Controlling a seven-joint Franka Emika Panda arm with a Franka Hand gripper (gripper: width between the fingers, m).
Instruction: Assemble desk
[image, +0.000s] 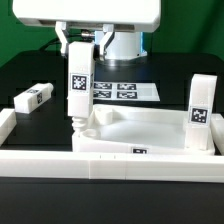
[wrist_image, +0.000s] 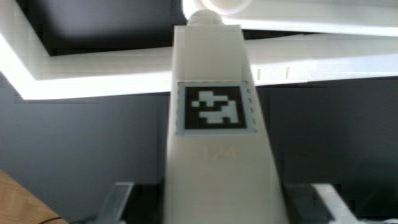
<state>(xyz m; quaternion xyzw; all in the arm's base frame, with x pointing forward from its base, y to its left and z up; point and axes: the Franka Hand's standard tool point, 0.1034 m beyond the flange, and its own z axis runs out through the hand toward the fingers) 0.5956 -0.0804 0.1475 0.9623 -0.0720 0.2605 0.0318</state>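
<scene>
My gripper (image: 78, 48) is shut on a white desk leg (image: 77, 85) and holds it upright by its top. The leg's lower end meets the near corner of the white tabletop (image: 150, 128) on the exterior view's left. In the wrist view the leg (wrist_image: 214, 130) runs between my fingers (wrist_image: 118, 200), its tag facing the camera, with the tabletop rim (wrist_image: 107, 75) beyond its far end. A second leg (image: 203, 110) stands upright on the tabletop's right corner. A third leg (image: 32, 100) lies loose on the table at the left. The fourth leg is out of view.
The marker board (image: 125, 90) lies flat behind the tabletop. A long white border rail (image: 100, 162) runs along the front and turns up the exterior view's left side (image: 5, 125). The table surface is black.
</scene>
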